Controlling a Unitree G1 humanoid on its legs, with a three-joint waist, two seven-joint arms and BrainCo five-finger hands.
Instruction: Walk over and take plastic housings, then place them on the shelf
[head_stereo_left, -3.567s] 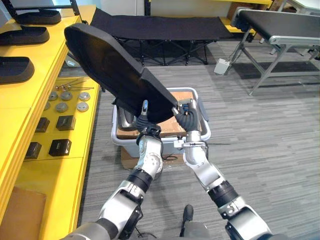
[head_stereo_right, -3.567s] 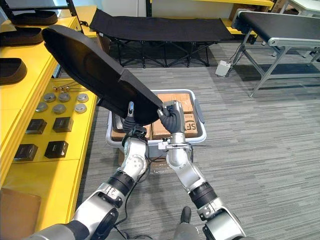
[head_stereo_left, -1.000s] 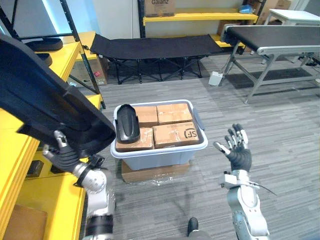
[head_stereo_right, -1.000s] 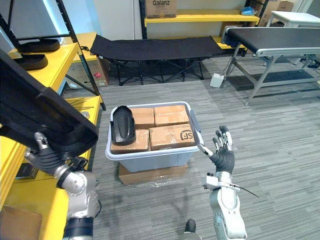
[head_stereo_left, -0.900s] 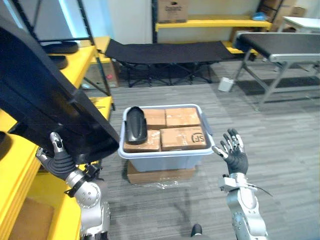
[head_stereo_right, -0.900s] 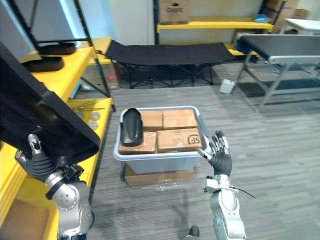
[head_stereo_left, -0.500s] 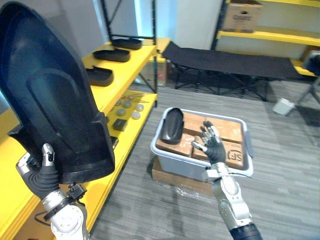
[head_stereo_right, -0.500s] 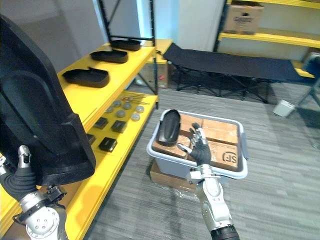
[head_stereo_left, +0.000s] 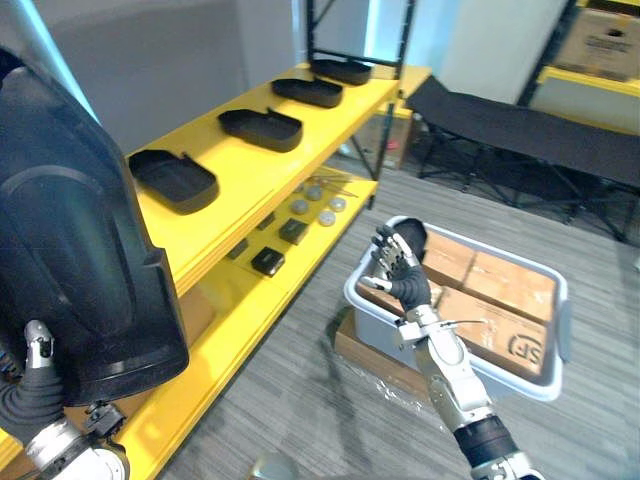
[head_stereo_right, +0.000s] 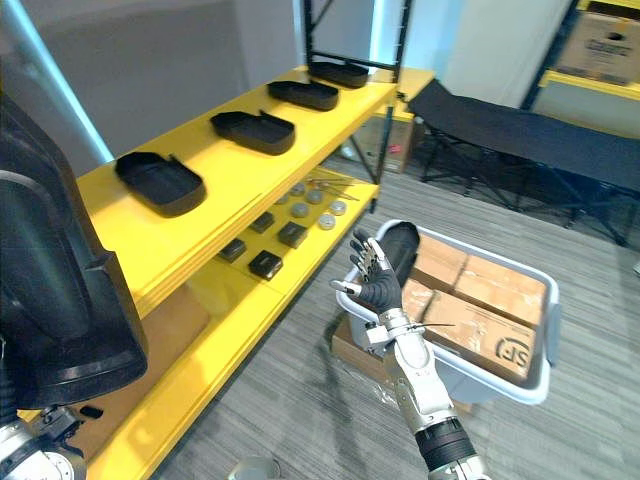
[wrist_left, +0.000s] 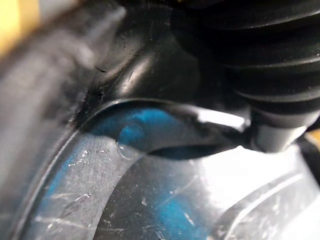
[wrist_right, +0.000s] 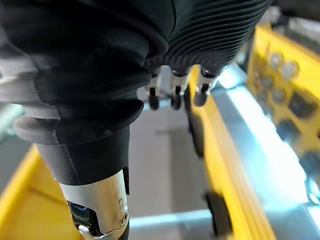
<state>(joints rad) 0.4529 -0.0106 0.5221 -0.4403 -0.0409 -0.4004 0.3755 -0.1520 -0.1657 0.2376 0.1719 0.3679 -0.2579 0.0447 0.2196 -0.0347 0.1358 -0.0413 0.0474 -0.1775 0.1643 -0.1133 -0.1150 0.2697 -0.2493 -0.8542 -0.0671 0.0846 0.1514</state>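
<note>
A large black plastic housing (head_stereo_left: 85, 260) stands upright at the lower left, and my left hand (head_stereo_left: 28, 398) is shut on its bottom edge with the thumb up. The left wrist view shows the housing's glossy inside (wrist_left: 150, 190) pressed close. My right hand (head_stereo_left: 400, 275) is raised with straight, spread fingers (wrist_right: 175, 97) and holds nothing. It hovers in front of a grey bin (head_stereo_left: 558, 325). A smaller black housing (head_stereo_right: 400, 243) lies in that bin, behind the hand. Several more black housings (head_stereo_left: 175, 180) lie in a row on the yellow shelf's top level (head_stereo_left: 245, 175).
The shelf's lower level (head_stereo_left: 225, 300) carries small black blocks (head_stereo_left: 268, 262) and round metal discs (head_stereo_left: 315, 195). The bin holds cardboard boxes (head_stereo_left: 500, 335) and sits on another box (head_stereo_left: 362, 350) on grey floor. A black cot (head_stereo_left: 520, 130) stands behind.
The whole view has swung left toward the yellow shelf, so the camera moved. The large housing stays in my left hand. My right hand has opened and stays raised.
</note>
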